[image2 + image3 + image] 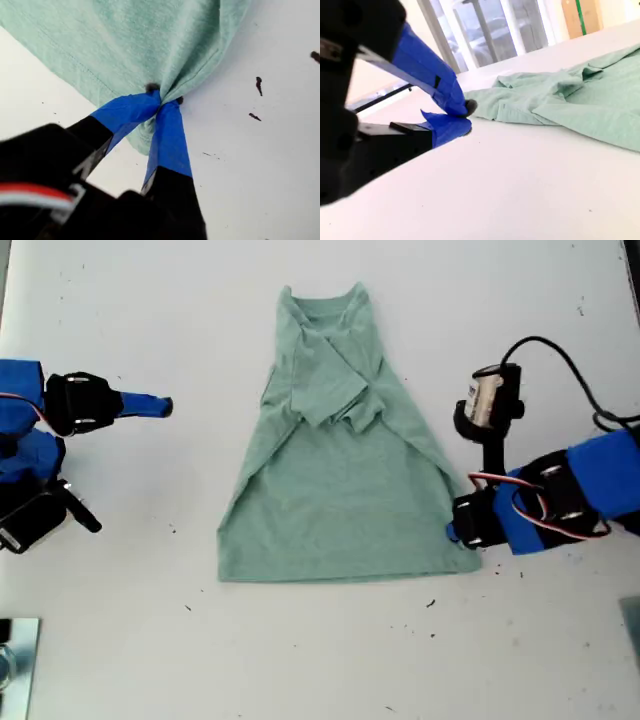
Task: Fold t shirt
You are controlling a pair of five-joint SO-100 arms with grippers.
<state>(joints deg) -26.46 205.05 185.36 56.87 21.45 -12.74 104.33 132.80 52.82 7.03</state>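
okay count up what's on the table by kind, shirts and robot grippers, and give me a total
t shirt: 1, pale green, sleeves folded in.
Grippers: 2, my first gripper pinching the shirt's hem corner, my second gripper clear of it.
Total: 3

One t shirt (340, 490) is seen on one white table (300, 660), two blue-taped grippers are counted, my first gripper (455, 531) and my second gripper (165, 406), and three dark specks (258, 85) are seen beside the hem in the first wrist view.
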